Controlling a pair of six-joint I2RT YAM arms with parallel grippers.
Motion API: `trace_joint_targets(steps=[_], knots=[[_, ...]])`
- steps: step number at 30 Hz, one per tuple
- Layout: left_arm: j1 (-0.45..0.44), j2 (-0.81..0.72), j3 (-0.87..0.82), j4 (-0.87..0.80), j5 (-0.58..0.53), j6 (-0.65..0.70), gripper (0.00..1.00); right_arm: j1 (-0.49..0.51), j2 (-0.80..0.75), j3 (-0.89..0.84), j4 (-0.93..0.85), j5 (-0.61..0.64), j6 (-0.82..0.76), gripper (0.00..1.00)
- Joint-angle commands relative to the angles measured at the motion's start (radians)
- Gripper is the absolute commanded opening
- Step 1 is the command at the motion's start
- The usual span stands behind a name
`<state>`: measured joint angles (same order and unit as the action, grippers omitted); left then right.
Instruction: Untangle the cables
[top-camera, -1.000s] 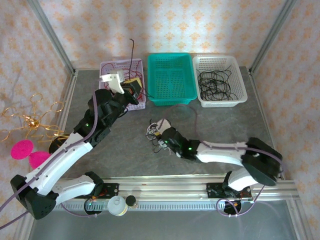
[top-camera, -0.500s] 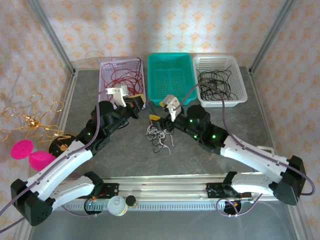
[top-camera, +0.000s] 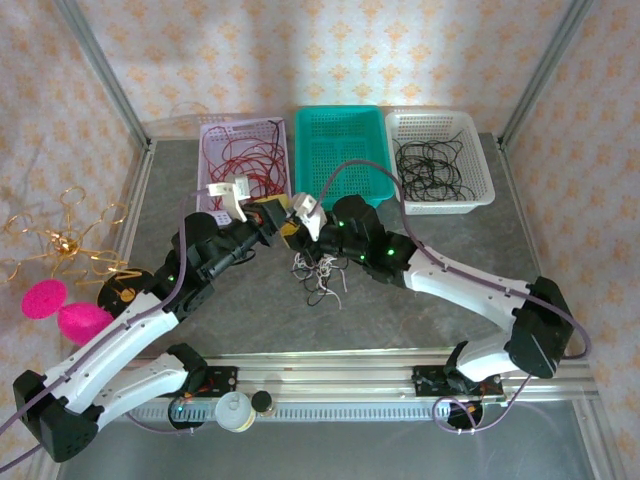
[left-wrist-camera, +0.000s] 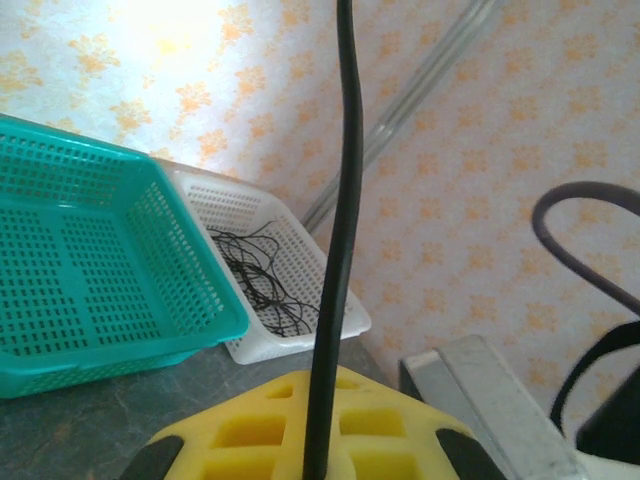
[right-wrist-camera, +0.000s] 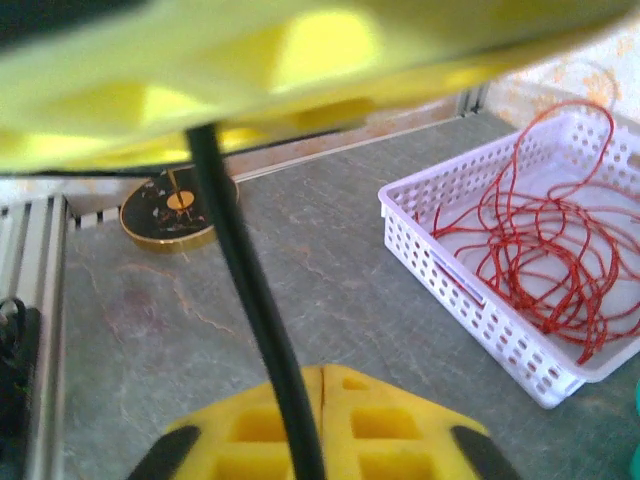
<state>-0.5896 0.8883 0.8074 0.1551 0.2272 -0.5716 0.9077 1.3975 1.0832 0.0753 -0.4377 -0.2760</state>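
- Sorted so far: red wire (top-camera: 250, 160) lies coiled in the lilac basket (top-camera: 213, 135), and black wire (top-camera: 430, 168) lies in the white basket (top-camera: 442, 207)
- The teal basket (top-camera: 340, 150) between them holds nothing, so by my reckoning the cream-white strands have not been dealt with yet
- What is left of the cables (top-camera: 320, 272) is a small loose clump on the grey tabletop (top-camera: 440, 240), in front of the teal basket and just near of where the two arms meet
- The left pincer (left-wrist-camera: 305, 435) is clamped on a black cable (left-wrist-camera: 345, 200), which rises straight up from between its yellow pads
- The right pincer (right-wrist-camera: 318, 440) is closed on the same strand, which runs up from its pads to the other arm's pad close above
- Judging by this, one black strand is being drawn out, and the task looks past halfway, with the clump still to be separated
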Motion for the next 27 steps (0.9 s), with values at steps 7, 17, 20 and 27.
trace_joint_targets(steps=[7,17,20,27], knots=[[-0.005,-0.032,-0.022,-0.034,-0.104,-0.003,0.67,-0.014,-0.093,0.008,-0.079,0.154,0.189,0.0],[-0.006,-0.186,-0.136,-0.153,-0.106,0.008,0.69,-0.321,-0.076,0.204,-0.339,0.433,0.202,0.0],[-0.006,-0.246,-0.188,-0.175,-0.089,-0.008,0.69,-0.475,-0.031,0.257,-0.335,0.433,0.201,0.0],[-0.006,-0.297,-0.248,-0.197,0.028,-0.008,0.66,-0.733,0.187,0.353,-0.255,0.399,0.185,0.0]])
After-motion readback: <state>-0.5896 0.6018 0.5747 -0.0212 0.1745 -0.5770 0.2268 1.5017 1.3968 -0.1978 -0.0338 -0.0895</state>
